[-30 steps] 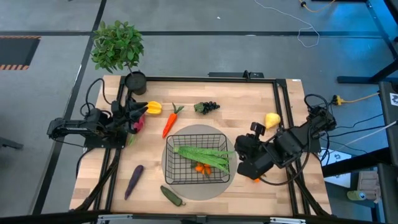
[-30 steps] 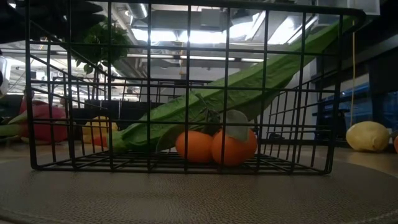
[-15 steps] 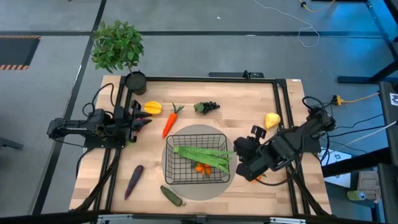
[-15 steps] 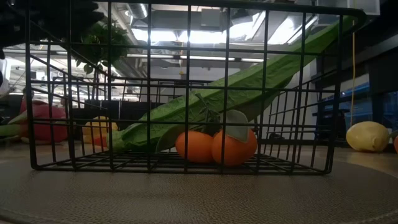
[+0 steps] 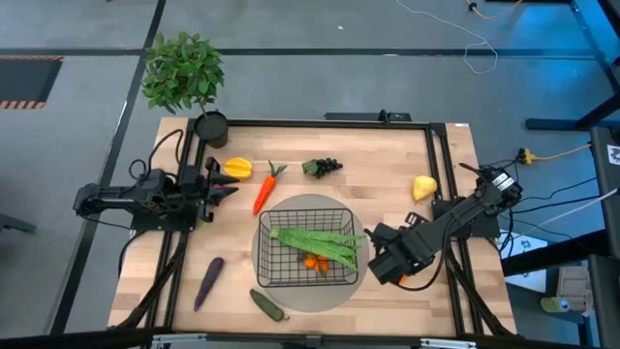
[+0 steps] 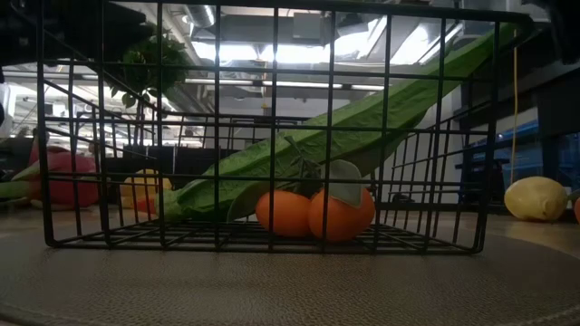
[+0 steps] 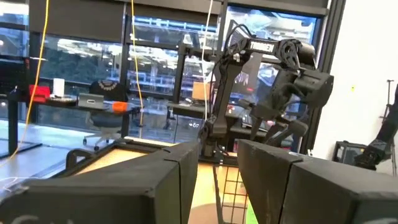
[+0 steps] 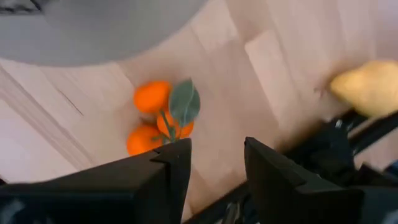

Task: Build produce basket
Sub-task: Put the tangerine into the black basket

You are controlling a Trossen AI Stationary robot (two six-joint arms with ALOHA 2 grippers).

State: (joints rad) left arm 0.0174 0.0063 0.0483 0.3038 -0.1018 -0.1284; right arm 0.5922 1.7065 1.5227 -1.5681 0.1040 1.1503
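- Black wire-mesh basket (image 5: 307,247) sits on the flat grey round mat (image 5: 271,291), holding long green beans (image 5: 320,238) and orange tangerines (image 6: 315,213).
- Right gripper (image 8: 214,155), fingers apart, hovers over a leafy tangerine cluster (image 8: 160,116) on the wood, just beside the mat.
- Left gripper (image 5: 218,187), fingers apart, waits near the yellow pepper (image 5: 238,168).

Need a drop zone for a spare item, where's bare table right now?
Free: the wood between the grapes and lemon, and the near-left corner beside the eggplant. Crowded: the basket on its grey mat, the right gripper over tangerines, and the left gripper by the yellow pepper and carrot.
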